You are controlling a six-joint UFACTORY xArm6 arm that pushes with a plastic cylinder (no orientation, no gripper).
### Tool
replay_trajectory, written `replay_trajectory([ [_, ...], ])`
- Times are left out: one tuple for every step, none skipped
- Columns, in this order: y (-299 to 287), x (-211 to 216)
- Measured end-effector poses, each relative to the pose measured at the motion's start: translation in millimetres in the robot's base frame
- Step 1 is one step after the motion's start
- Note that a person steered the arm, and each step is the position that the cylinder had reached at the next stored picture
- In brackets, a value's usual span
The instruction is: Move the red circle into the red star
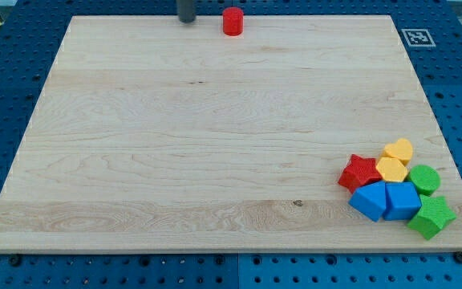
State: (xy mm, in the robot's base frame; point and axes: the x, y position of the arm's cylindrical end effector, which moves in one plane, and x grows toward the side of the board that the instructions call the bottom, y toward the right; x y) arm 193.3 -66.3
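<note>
While my tip [188, 21] rests at the worktop's [215, 144] twelve o'clock edge, the red circle [232, 22] sits near, at its three o'clock; the red star [360, 172] lies well apart, toward five o'clock. No jaws show.

One cam only, no 2nd view to overlap. It looks down at the wooden board [215, 136] from above and in front, tilted fwd, so the far edge narrows at the view's top. Mid-range: whole board fits, w/ blue pegboard table [455, 72] around.

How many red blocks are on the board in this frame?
2. The red circle sits at the view's top edge, just right of my tip. The red star is at the left of the cluster at lower right.
</note>
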Motion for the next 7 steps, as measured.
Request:
replay_trajectory([
  [50,0],
  [79,1],
  [84,27],
  [106,56],
  [156,65],
  [204,65],
  [201,81],
])
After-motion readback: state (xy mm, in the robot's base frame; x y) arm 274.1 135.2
